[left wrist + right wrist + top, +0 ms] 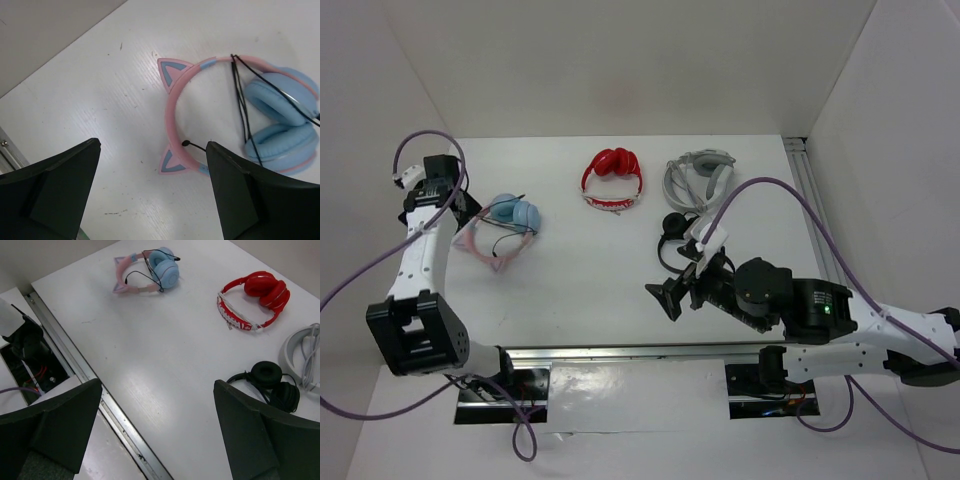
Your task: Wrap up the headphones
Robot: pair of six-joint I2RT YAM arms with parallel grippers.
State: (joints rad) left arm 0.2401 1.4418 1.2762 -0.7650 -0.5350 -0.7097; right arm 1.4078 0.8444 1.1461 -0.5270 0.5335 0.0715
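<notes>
Our left arm (420,255) reaches forward, left gripper (152,146) spread wide, our right arm (840,315) bends in high from the right, right gripper (157,385) gaping, both holding nothing

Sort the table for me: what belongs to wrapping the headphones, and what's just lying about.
Job in hand:
- cat-ear headphones
- their dark cable

Just lying about:
- red headphones
- grey headphones
- small black headphones
</notes>
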